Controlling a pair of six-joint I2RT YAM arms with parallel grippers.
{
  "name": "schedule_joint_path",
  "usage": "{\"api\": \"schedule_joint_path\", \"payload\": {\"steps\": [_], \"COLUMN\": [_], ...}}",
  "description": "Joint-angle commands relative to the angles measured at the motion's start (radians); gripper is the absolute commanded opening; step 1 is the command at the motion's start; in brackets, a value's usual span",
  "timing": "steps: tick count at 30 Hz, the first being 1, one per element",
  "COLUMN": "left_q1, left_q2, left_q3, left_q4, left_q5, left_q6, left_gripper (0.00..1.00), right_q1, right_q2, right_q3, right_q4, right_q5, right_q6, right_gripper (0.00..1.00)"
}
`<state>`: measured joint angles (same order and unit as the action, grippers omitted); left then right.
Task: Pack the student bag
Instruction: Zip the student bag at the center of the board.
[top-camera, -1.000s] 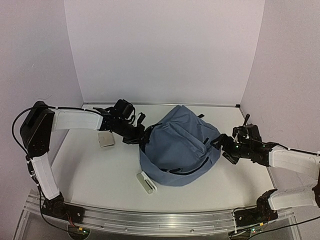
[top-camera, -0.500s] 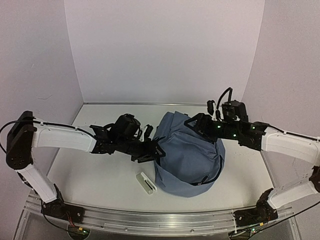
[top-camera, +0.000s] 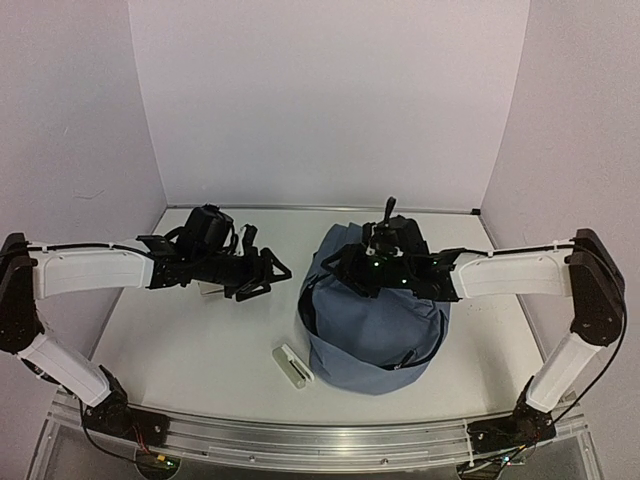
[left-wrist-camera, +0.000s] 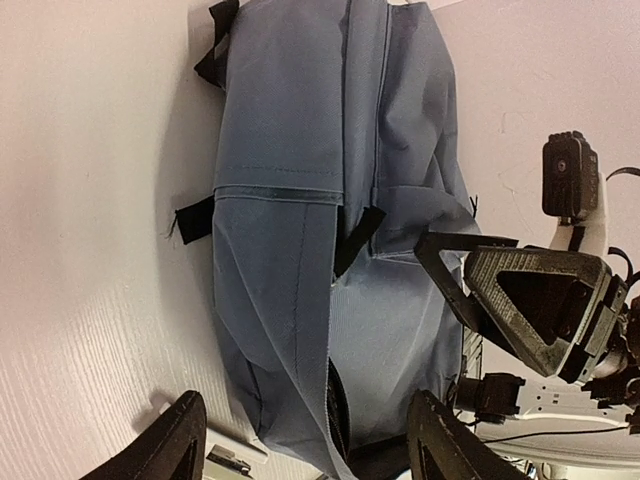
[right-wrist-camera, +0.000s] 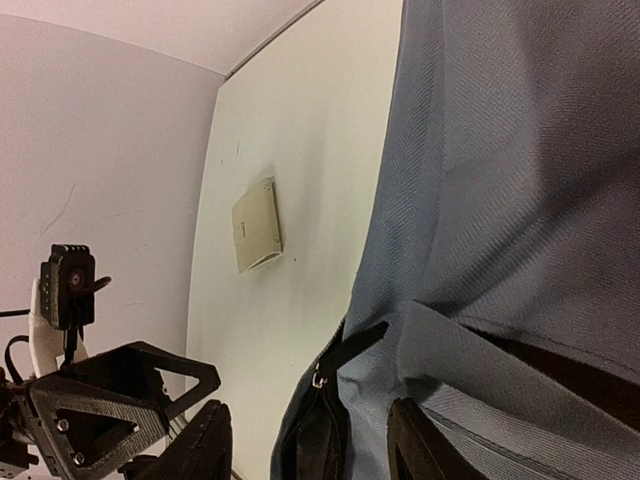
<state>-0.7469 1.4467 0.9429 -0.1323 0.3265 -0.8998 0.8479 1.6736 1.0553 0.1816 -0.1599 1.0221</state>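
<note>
Since half a second ago, the left gripper (top-camera: 266, 274) has drawn back leftward off the bag (top-camera: 380, 325), and the right gripper (top-camera: 338, 266) has reached farther across its top. The bag lies slumped on the table (top-camera: 170, 350), right of centre, and the right arm hides its far upper part. Its mouth and lining are hard to make out. The right fingers (right-wrist-camera: 210, 445) stand apart over the zipped left edge, beside the zip pull (right-wrist-camera: 318, 378); whether they touch cloth cannot be told. The left gripper is spread wide, empty, well clear. A small white oblong thing (top-camera: 293, 365) lies just beside the bag's near left edge. A flat beige pad (right-wrist-camera: 258, 225) lies to the left, half covered by the left arm. No writing is legible.
</note>
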Motion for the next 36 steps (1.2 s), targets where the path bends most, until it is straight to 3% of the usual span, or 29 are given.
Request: {"api": "schedule_joint_path", "payload": {"steps": [1,5,18,22,36], "left_q1": [0.004,0.006,0.008,0.008,0.009], "left_q2": [-0.008,0.001,-0.021,-0.034,-0.048], "left_q3": [0.007,0.001,-0.038,-0.04,-0.055], "left_q4": [0.044,0.042,0.059,0.05,0.049], "left_q5": [0.041,0.063,0.066,0.062,0.049], "left_q6": [-0.003,0.004,-0.004,-0.006,-0.009], "left_gripper": [0.68,0.68,0.69,0.7,0.72], "right_q1": [0.031,0.046,0.073,0.075,0.104], "right_q2": [0.071,0.099,0.127,0.135,0.154], "right_q3": [0.076,0.074,0.056,0.066,0.081], "right_q4": [0.088,0.111,0.104,0.091,0.05], "right_q5": [0.057,0.085,0.243,0.261,0.307], "right_q6": [0.096,0.141,0.25,0.257,0.294], "right_gripper": [0.47,0.4,0.41,0.35,0.39]}}
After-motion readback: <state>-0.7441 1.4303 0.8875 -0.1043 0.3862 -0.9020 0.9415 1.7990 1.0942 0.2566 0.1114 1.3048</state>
